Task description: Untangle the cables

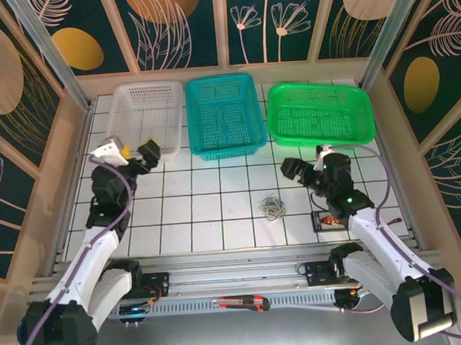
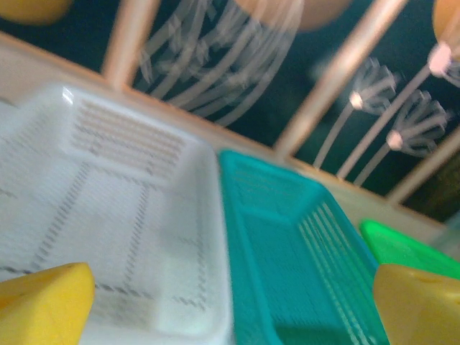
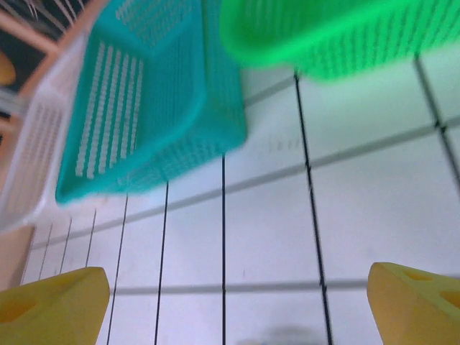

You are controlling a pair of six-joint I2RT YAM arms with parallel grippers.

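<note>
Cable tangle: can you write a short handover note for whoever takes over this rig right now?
Left gripper: open, empty, by the near edge of the white plastic basket.
Right gripper: open, empty, over the white tiled table.
The small tangle of thin bluish, whitish and yellow-orange cables lies on the table, nearer the right gripper, touching neither.
Done: nothing visible.
Left: grasp the cables and pull them apart.

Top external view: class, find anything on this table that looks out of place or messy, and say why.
The cables lie knotted in a small heap on the tiled table, a tangle rather than separate strands. A red-handled tool lies loose on the near rail, off the work surface, which looks out of place.
</note>
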